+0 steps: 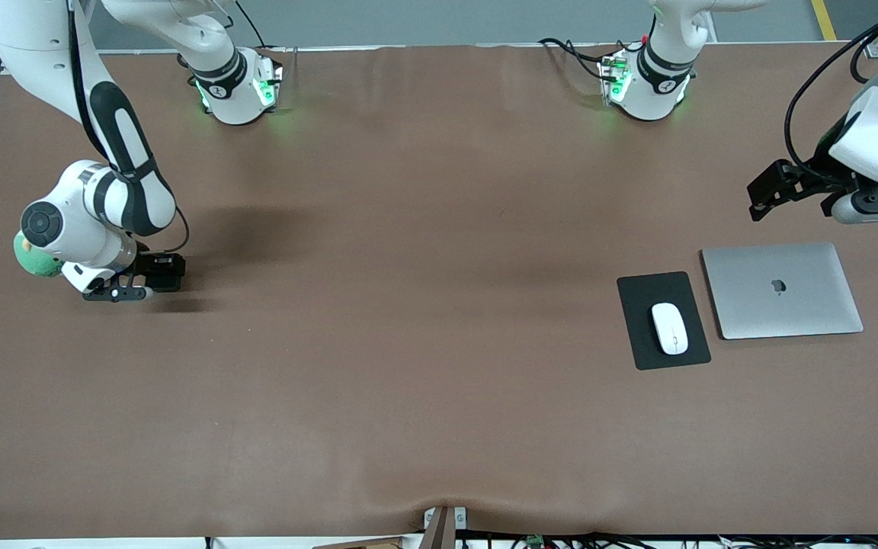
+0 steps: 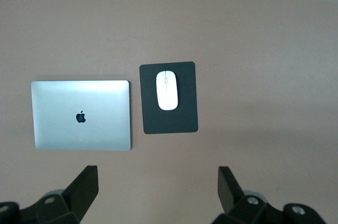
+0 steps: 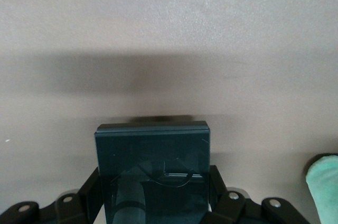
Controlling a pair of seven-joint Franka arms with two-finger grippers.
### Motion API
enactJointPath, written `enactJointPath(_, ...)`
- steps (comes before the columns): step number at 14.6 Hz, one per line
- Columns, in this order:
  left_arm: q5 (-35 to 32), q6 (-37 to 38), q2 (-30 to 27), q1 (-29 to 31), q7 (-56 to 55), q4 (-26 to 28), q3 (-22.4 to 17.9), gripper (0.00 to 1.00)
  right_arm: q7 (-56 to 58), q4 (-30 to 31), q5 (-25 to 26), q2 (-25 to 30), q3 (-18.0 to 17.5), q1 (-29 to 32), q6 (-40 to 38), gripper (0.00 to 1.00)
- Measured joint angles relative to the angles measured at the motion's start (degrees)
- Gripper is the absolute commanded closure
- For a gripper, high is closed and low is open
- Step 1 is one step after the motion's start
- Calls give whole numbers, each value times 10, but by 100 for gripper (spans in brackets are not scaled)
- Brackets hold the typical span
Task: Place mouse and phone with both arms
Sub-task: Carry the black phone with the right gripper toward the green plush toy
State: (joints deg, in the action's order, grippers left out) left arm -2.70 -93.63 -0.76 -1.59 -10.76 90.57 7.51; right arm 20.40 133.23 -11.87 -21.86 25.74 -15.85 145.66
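The white mouse (image 1: 669, 328) lies on a black mouse pad (image 1: 641, 339) toward the left arm's end of the table; it also shows in the left wrist view (image 2: 167, 90). My left gripper (image 1: 768, 192) is open and empty, up in the air over the bare table beside the laptop, its jaws wide apart in the left wrist view (image 2: 157, 177). My right gripper (image 1: 134, 288) is shut on the black phone (image 3: 153, 163) and holds it flat and low over the table at the right arm's end. The phone's edge shows in the front view (image 1: 165, 272).
A closed silver laptop (image 1: 782, 290) lies beside the mouse pad, toward the table's end. A green soft object (image 1: 31, 259) sits partly hidden by the right arm's wrist and shows in the right wrist view (image 3: 323, 182). The brown table cloth (image 1: 408, 305) spans the middle.
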Motion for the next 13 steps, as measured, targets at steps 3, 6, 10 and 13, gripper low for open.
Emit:
enactJointPath(3,0,3,0,1,1,-1,-2,0,0,12,0,-3,-2,0,12,87)
enactJointPath(6,0,3,0,1,1,-2,-4,0,-1,13,-1,-10,-3,0,12,0)
enactJointPath(10,0,3,0,0,1,-2,-3,0,-1,6,-1,-12,-6,-1,11,0)
enactJointPath(13,0,3,0,1,1,-2,-5,0,-1,-45,-1,-11,-9,-6,-33,0)
